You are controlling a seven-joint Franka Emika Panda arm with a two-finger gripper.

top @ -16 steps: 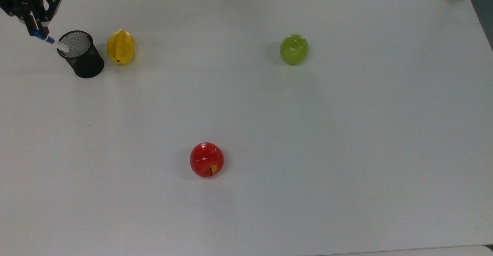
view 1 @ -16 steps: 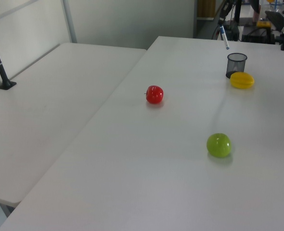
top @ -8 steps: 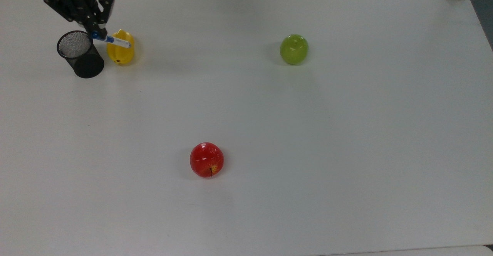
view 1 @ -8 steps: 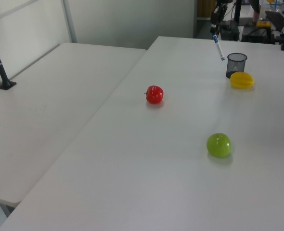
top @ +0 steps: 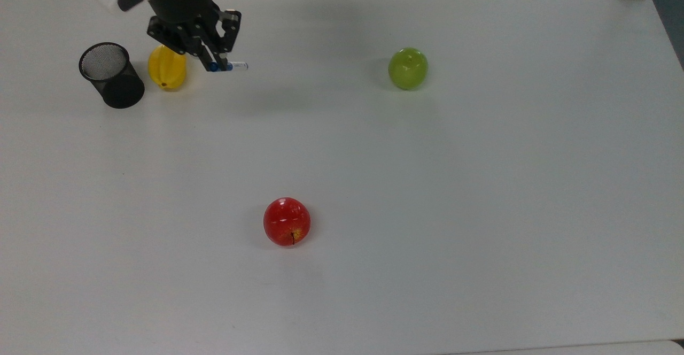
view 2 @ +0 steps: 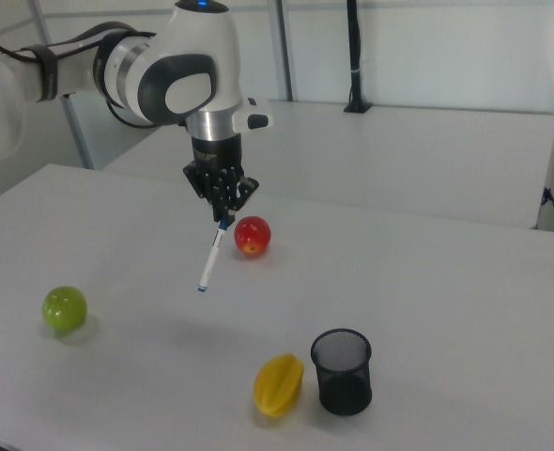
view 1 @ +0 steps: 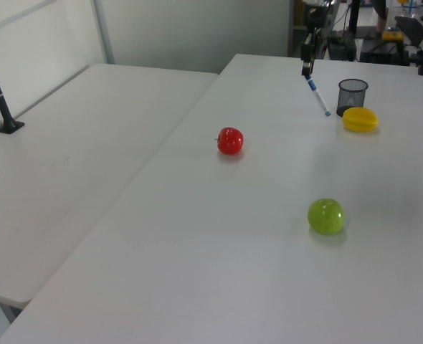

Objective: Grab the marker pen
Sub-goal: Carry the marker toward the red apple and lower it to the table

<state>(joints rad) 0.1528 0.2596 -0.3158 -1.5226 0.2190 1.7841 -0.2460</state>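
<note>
My gripper is shut on the blue cap end of the marker pen. The slim white barrel hangs down at a slant, well above the white table. In the top view the pen is to the right of the yellow star fruit and the black mesh cup. In the right view the pen hangs in front of the red apple.
A green apple lies on the top view's upper right of centre, a red apple near the lower middle. The mesh cup and star fruit stand side by side. A second table adjoins in the left view.
The arm has carried the marker pen from over the mesh cup to the top view's right, past the star fruit. The fruits and the cup stay put.
</note>
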